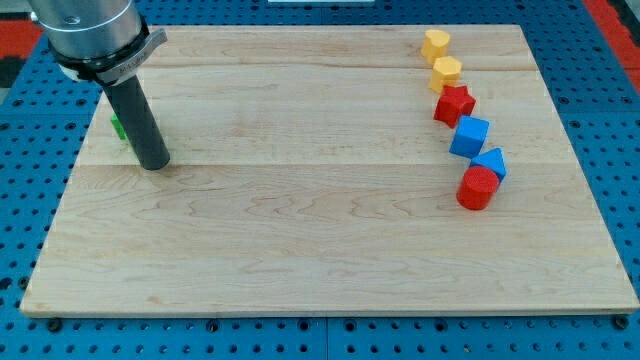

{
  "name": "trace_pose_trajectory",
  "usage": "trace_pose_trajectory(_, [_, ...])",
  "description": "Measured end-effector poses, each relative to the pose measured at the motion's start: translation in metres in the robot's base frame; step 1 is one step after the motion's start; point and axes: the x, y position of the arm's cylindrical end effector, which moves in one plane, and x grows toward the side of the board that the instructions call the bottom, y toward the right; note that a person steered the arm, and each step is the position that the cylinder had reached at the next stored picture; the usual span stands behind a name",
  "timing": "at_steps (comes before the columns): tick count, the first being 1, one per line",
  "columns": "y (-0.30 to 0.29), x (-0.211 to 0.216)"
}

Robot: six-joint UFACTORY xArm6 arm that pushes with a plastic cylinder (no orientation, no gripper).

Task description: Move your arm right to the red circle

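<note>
Blocks (465,115) in a line at board's (300,250) right; my tip (153,165) far left.

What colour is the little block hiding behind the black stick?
Green, peeking out in the camera view.

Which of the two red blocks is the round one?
The red circle, lowest in the row at the view's right, beside a blue block. The other red block is star-shaped, higher up.

Wide clear lane across the board; obstacles crowd its right edge.

From my tip (153,163) near the left edge, you have bare wood rightward up to the red circle (478,188); a blue block (491,162) touches it behind, toward the top-right corner.
</note>
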Motion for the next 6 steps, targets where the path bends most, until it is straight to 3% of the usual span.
trace_pose_trajectory(1, [0.046,0.001])
trace_pose_trajectory(2, [0.15,-0.02])
trace_pose_trajectory(4, [0.167,-0.021])
trace_pose_trajectory(5, [0.183,0.008])
trace_pose_trajectory(6, [0.275,0.105])
